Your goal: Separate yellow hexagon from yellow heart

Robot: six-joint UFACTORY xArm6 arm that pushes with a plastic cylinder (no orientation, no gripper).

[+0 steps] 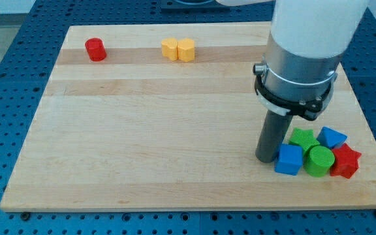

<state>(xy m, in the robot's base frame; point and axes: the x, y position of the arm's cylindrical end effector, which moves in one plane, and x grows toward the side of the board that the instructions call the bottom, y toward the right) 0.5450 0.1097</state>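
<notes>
The yellow hexagon (170,47) and the yellow heart (186,49) sit touching side by side near the view's top, hexagon on the right. My tip (265,158) rests on the board at the lower right, far from both yellow blocks, right beside the left edge of a blue cube (289,160).
A red cylinder (96,49) stands at the top left. A cluster at the lower right holds the blue cube, a green star (303,138), a green cylinder (319,160), a blue block (332,138) and a red star (345,162). The wooden board (142,130) lies on a blue perforated table.
</notes>
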